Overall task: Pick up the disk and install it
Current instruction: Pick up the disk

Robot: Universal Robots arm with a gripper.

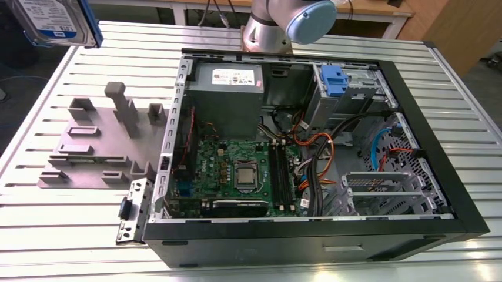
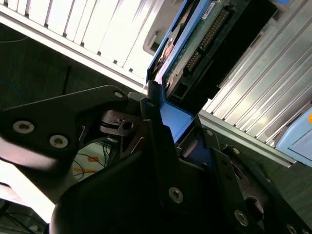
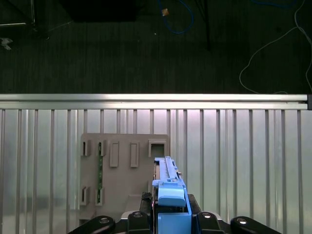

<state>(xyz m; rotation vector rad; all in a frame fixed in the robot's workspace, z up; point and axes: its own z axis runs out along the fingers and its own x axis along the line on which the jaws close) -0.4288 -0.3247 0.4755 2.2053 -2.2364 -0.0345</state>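
Observation:
The disk (image 1: 53, 20), silver with a white-and-blue label and a blue frame, hangs in the air at the exterior view's top left corner, above the table's far edge. Both wrist views show my gripper (image 2: 170, 117) shut on it. Its black fingers (image 2: 155, 131) clamp the blue frame at one end of the disk (image 2: 195, 48), whose circuit-board side shows. In the first wrist view the disk (image 3: 168, 187) stands edge-on in the gripper (image 3: 170, 219), high above the grey fixture (image 3: 124, 168).
An open computer case (image 1: 427, 141) lies on the slatted metal table (image 1: 47, 235), with motherboard, cables and a drive bay holding a blue clip (image 1: 333, 79). The grey fixture (image 1: 98, 144) stands on the case's left in the exterior view. The arm's base (image 1: 271, 26) rises behind the case.

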